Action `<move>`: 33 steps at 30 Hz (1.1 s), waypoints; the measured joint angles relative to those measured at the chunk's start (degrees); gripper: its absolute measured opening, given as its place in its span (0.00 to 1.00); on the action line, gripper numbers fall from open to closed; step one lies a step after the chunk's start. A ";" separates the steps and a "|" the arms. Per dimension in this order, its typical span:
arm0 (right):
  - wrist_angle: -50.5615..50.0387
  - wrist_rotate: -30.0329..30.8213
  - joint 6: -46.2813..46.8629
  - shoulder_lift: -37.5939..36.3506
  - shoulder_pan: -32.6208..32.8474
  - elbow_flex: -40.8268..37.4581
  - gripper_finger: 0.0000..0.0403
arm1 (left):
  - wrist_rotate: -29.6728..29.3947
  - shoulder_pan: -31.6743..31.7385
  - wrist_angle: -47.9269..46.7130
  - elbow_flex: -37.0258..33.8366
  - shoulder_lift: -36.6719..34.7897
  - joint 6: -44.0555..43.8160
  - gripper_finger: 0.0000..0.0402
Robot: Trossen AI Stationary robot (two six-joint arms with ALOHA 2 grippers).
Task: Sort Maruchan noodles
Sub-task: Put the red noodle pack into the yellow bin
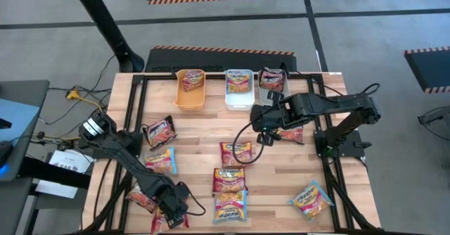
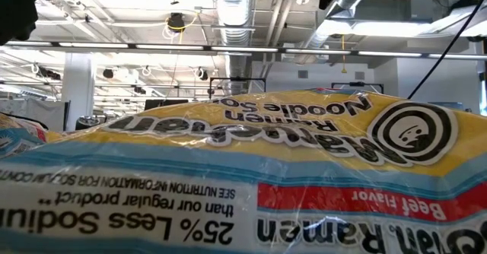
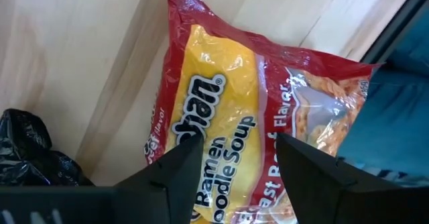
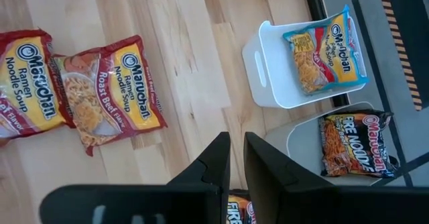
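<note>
Maruchan packets lie flat across the wooden table (image 1: 204, 129). My left gripper (image 1: 174, 208) is at the near left corner. It is open, with one finger on each side of a red and yellow Roast Beef packet (image 3: 234, 96) that lies flat by the table's edge. My right gripper (image 1: 260, 126) hovers in front of the bins, shut and empty (image 4: 236, 140). The orange bin (image 1: 190, 98), white bin (image 4: 268, 70) and grey bin (image 4: 301, 140) each hold a packet. A dark packet (image 1: 292, 134) lies under the right arm. My left gripper comes at the Roast Beef packet from above, its open fingers (image 3: 181, 174) over the wrapper's yellow middle (image 3: 221, 137). I cannot tell whether they touch it.
Two red Roast Beef packets (image 4: 107, 93) lie ahead of the right gripper. More packets sit mid-table (image 1: 230, 180) and near right (image 1: 311, 198). A yellow and blue packet (image 2: 243, 170) lies right against the low camera and blocks its view. A black crinkled thing (image 3: 27, 150) sits beside the left gripper.
</note>
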 joint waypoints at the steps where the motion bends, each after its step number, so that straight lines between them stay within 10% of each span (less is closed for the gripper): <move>1: 0.00 0.00 0.00 0.00 0.00 0.00 0.17 | -0.43 -0.01 -0.16 0.02 0.07 -0.05 0.47; 17: 0.02 0.04 0.00 0.00 0.00 0.02 0.17 | -6.38 -0.04 1.83 -0.37 0.36 2.89 0.03; 33: 0.02 0.22 -0.13 0.00 -0.11 0.04 0.17 | -8.73 8.31 -0.22 -0.42 -0.38 17.20 0.00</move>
